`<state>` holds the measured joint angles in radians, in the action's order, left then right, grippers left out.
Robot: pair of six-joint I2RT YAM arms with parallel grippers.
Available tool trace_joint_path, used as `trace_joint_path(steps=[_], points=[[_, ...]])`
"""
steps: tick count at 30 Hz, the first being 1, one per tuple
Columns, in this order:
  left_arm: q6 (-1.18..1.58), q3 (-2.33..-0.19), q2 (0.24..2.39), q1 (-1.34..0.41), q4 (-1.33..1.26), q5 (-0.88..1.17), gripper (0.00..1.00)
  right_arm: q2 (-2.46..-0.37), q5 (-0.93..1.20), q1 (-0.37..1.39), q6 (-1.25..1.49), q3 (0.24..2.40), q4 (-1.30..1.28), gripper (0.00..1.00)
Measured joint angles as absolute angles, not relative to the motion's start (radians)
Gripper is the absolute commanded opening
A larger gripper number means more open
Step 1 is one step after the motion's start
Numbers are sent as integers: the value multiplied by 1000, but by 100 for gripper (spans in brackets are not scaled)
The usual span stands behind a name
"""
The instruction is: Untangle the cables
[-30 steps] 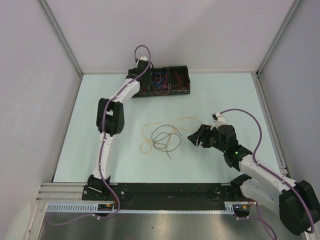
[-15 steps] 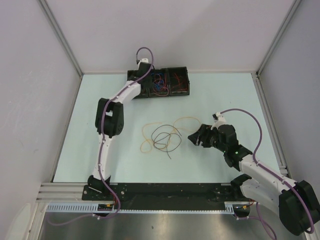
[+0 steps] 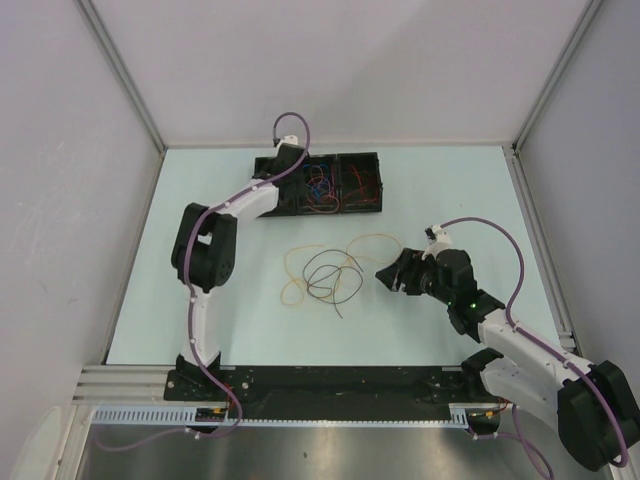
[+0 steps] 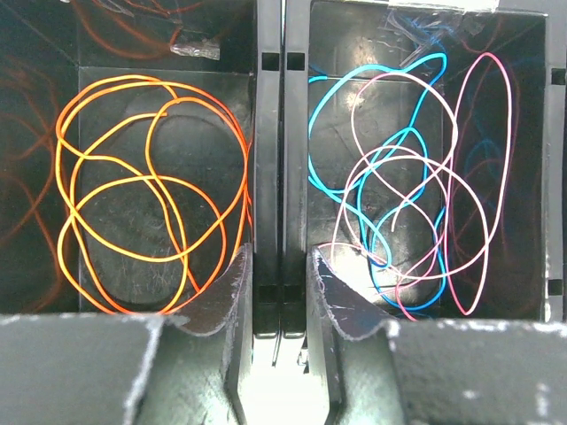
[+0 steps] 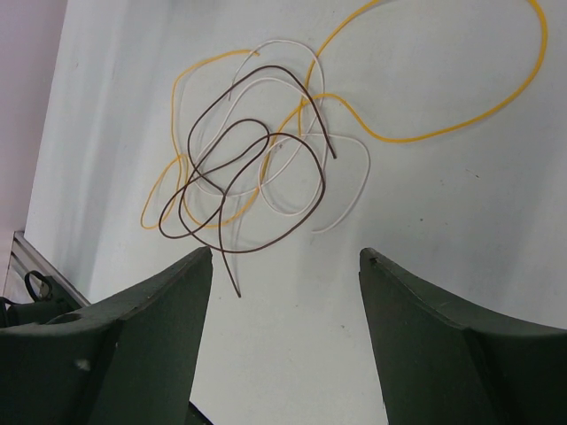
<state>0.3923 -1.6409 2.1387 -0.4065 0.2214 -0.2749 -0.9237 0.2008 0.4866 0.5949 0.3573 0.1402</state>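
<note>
A loose tangle of cables (image 3: 328, 273) lies mid-table: a yellow cable (image 5: 461, 127), a dark brown cable (image 5: 313, 197) and a white cable (image 5: 353, 190), looped through one another. My right gripper (image 3: 386, 273) hovers just right of the tangle, open and empty (image 5: 285, 252). My left gripper (image 3: 294, 170) is at the black tray (image 3: 378, 186) at the back. Its fingers straddle the double wall (image 4: 282, 133) between two compartments and are closed on it (image 4: 279, 252). An orange cable (image 4: 151, 199) coils in the left compartment. Blue (image 4: 403, 142) and pink cables (image 4: 483, 177) coil in the right one.
The tray has three compartments; the rightmost holds red wires (image 3: 362, 183). White walls enclose the table on three sides. The arm bases sit on a black rail (image 3: 330, 380) at the near edge.
The left arm's elbow has swung left and the black tray has shifted toward the near side with the left gripper. The right arm and the tangle have not moved.
</note>
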Motion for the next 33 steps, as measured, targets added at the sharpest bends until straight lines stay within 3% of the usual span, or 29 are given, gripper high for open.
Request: trace_joint_path(steps=[2,6,14,33], points=[[392,-1602,2113,-410,210,-273,7,-924,201,486,595,357,141,72],[392,-1576,2096,-414,207,-266,36,-924,202,484,595,357,141,72],[389,-1600,2097,-419,329,-232,60,-924,205,482,595,357,141,72],[150,-1833,2097,-490,518,-132,64,-924,212,477,595,357,141,72]])
